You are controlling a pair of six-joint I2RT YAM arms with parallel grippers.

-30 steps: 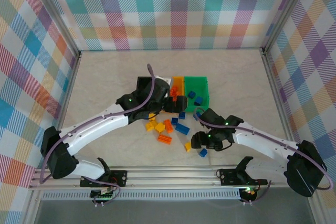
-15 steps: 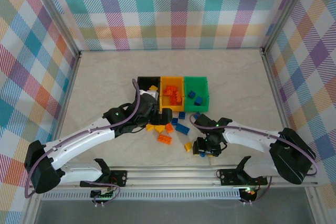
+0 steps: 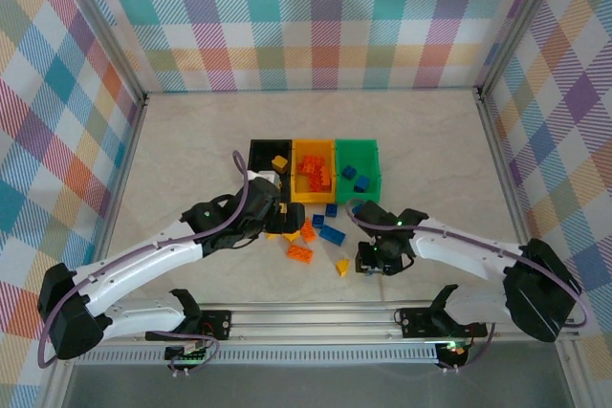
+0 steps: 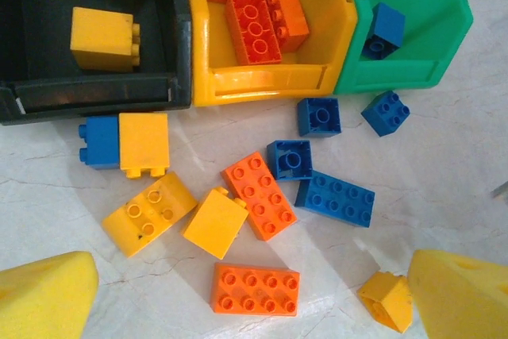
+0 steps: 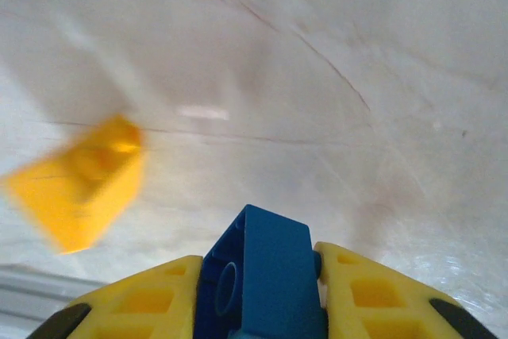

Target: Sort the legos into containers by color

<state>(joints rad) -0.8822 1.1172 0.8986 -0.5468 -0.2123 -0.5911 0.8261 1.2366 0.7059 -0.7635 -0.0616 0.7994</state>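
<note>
While you look through the right wrist view, you find the blue brick (image 5: 258, 244) clamped between the two yellow fingers (image 5: 159, 303) of the right pincer (image 5: 262, 271). The pincer is closed on the sides of the brick, and the brick sticks out a little past the fingertips. Whether it touches the bench (image 5: 357, 53) I cannot tell. A yellow brick (image 5: 79, 180) lies to its left, blurred and apart from the pincer.

From above, the right pincer (image 3: 373, 260) is low near the front of the bench, just right of that yellow brick (image 3: 341, 267). Here its body covers the grip.

The left wrist view gives you the containers in a row, side against side. The black bin (image 4: 95, 93) holds yellow bricks (image 4: 103, 37), the orange-yellow bin (image 4: 262, 85) holds orange bricks (image 4: 254, 25), and the green bin (image 4: 429, 37) holds a blue one (image 4: 385, 29). The top view shows you two blue bricks (image 3: 349, 172) in the green bin.

In front of the bins the loose legos (image 4: 259, 194) lie scattered on the bench, yellow, orange and blue mixed. The left pincer (image 4: 252, 299) hangs over them with its fingers spread wide, and it holds nothing.
</note>
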